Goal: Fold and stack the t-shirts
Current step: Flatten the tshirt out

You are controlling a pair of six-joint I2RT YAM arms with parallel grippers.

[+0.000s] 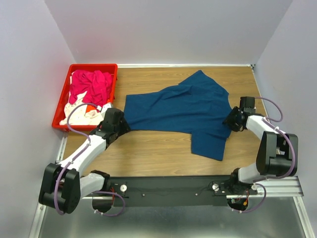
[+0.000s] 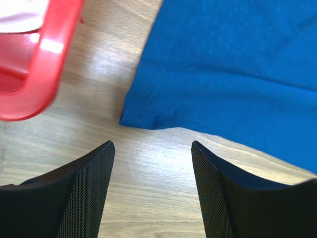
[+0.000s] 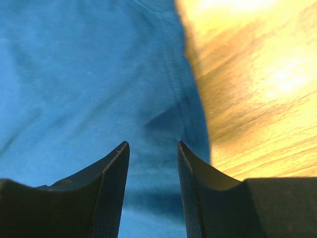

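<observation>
A dark navy blue t-shirt (image 1: 183,109) lies spread and rumpled on the wooden table, one sleeve reaching toward the front. My left gripper (image 1: 124,126) is open and empty just short of the shirt's left bottom corner (image 2: 136,118), above bare wood. My right gripper (image 1: 229,120) is open over the shirt's right edge (image 3: 190,114), with blue cloth between and under the fingers. A magenta-pink shirt (image 1: 90,85) and white and orange shirts (image 1: 86,110) lie heaped in the red crate.
The red plastic crate (image 1: 66,89) stands at the back left, and its rim (image 2: 47,64) is close to my left gripper. Grey walls enclose the table on three sides. Bare wood (image 1: 148,153) lies in front of the shirt.
</observation>
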